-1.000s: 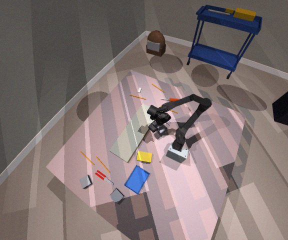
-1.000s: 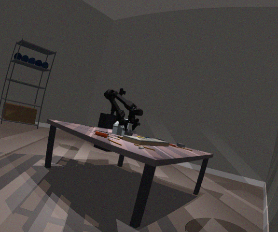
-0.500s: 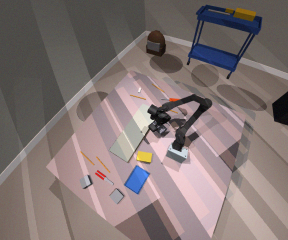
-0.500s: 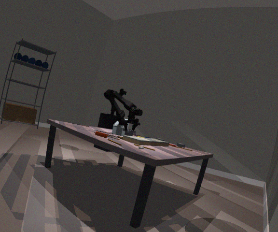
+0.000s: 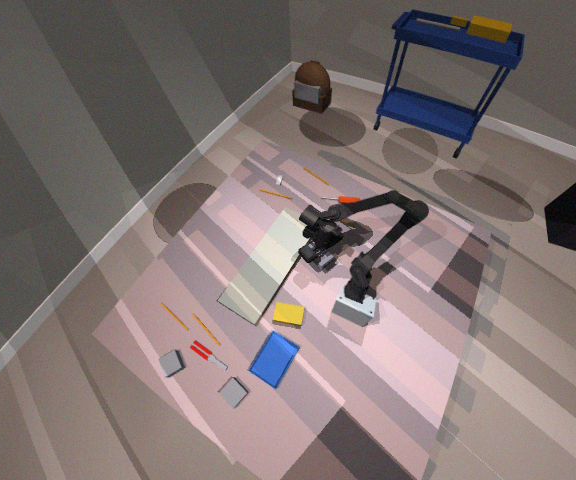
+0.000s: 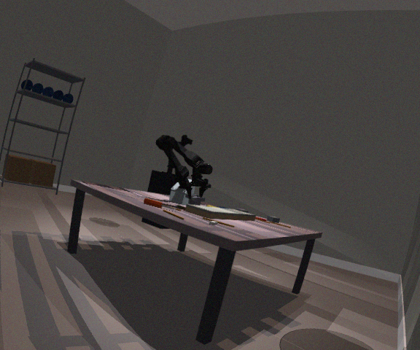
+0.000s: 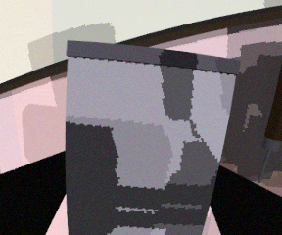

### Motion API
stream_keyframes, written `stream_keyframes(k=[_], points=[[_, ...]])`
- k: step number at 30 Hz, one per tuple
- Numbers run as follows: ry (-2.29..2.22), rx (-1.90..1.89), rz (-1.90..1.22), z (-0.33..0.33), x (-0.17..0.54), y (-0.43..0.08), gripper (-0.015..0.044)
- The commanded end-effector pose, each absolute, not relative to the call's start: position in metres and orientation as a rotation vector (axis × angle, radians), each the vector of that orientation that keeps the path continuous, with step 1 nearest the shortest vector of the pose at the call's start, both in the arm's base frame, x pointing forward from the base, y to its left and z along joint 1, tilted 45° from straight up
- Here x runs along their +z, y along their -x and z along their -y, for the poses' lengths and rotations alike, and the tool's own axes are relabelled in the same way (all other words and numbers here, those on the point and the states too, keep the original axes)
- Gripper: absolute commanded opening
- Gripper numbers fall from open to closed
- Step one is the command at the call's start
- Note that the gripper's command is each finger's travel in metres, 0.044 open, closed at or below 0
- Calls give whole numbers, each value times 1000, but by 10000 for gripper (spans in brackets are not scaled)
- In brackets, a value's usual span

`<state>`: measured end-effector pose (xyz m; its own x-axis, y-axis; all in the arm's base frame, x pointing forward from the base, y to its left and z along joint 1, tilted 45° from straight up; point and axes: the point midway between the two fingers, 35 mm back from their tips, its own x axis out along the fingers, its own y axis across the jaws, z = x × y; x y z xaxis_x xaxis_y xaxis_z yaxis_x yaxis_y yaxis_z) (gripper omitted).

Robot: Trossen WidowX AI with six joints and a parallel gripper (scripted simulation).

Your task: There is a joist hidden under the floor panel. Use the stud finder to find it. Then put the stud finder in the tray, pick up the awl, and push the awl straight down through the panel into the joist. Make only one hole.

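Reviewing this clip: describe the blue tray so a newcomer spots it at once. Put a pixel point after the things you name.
In the top view, find the long pale panel [image 5: 262, 279] on the pink table [image 5: 381, 392]. Just past its lower end, beyond a yellow block [image 5: 288, 313], lies the tray [image 5: 274, 360]. It alone there is blue, shallow and rimmed; the two nearby blocks are gray.

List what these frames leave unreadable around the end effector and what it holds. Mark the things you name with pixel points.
- Underside of the grey block [image 5: 324, 259] [image 7: 131, 93]: faces away in the wrist view.
- Fingertips of the end effector [image 7: 141, 164]: behind the block, wrist view.
- Orange-brown handled tool [image 7: 281, 93]: top cut off by shadow and frame edge, wrist view.
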<state>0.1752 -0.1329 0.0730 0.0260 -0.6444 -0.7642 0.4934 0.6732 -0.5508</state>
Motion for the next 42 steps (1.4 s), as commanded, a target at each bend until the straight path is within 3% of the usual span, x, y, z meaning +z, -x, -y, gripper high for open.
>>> stream_keyframes(k=[1,42], points=[[125,-855,-1266,133,74,-175,0],[-12,-684,-1256,138,76,-172,0]])
